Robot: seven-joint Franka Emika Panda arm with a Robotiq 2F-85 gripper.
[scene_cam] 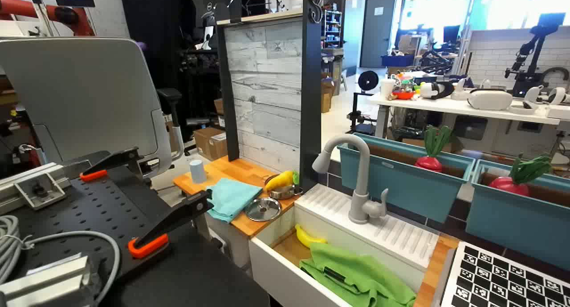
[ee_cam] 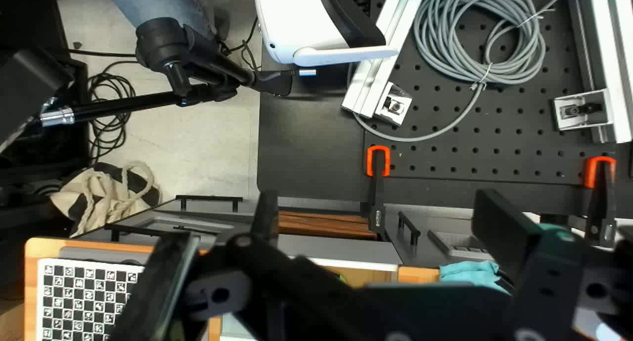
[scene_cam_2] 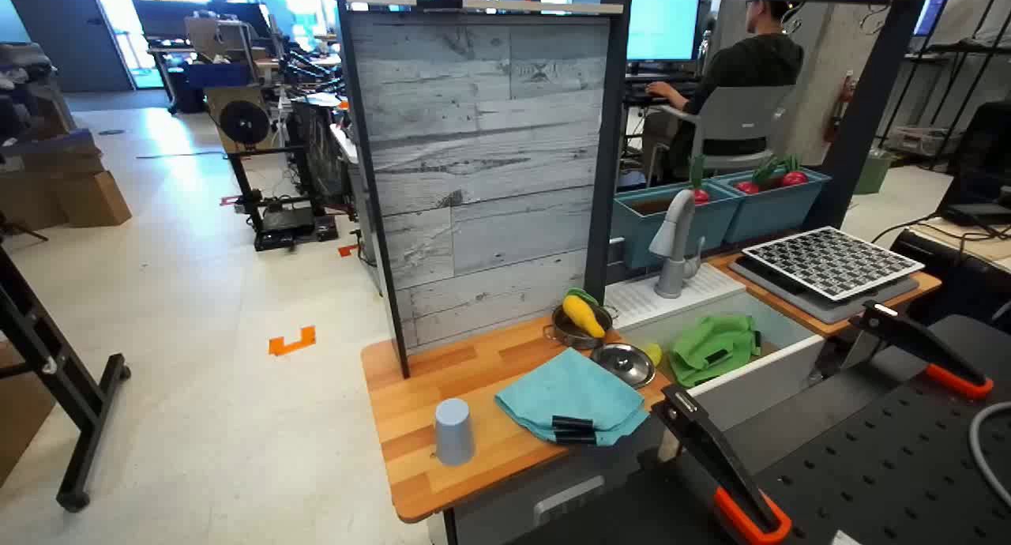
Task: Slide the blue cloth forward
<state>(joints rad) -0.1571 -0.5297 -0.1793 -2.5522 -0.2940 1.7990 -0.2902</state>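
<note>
The cloth [scene_cam_2: 553, 391] lay on the desk [scene_cam_2: 411, 458] beside the lid [scene_cam_2: 624, 363], partly over the edge opposite the panel [scene_cam_2: 490, 174], with bare desk between it and the cup [scene_cam_2: 454, 433], one corner pointing to the pot [scene_cam_2: 575, 340], its long axis unclear to me, and the jaws stood widely spread.

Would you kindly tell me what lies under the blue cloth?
The blue cloth rests on the wooden counter, slightly overhanging its edge. Whether anything else lies underneath cannot be seen, as the cloth covers that spot.
</note>
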